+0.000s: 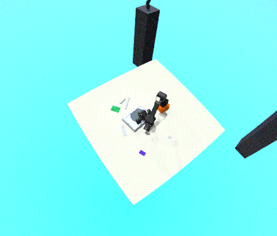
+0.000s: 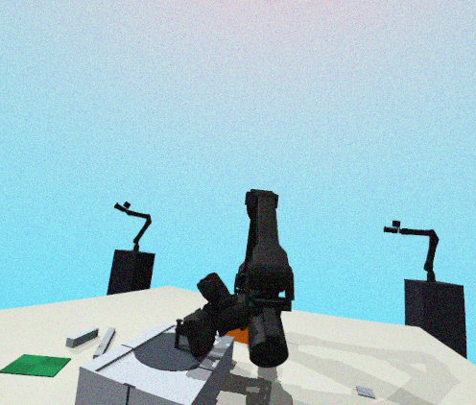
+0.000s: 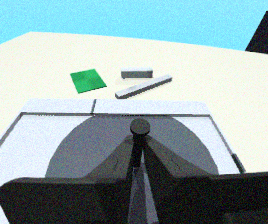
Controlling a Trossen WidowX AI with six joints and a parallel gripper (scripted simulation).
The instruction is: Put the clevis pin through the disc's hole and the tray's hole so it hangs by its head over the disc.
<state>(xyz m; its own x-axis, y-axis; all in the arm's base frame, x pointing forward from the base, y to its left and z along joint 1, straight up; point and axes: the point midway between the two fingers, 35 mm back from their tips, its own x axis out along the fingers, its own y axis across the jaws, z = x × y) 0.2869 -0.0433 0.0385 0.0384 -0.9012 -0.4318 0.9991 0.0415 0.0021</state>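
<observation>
Exterior view, left to right. At the left we see a green sheet flat on the table, well apart from the work. Next comes the steel tray, with the aluminium disc lying flat inside its rim. Over the disc stands the clevis pin, roughly upright and head up; we cannot tell whether its tip is above the hole or already in it. To its right, the gripper has its fingers narrow, closed on the shank just below the head.

The step in hand, we judge, is alignment and insertion. We should keep the shank vertical, centre the tip over both holes, and lower slowly; a tilted pin could catch the hole's edge or push the disc sideways. If it binds, we should lift slightly and re-centre. We should release only once the tray's hole guides the shank, then withdraw clear of the disc.
</observation>
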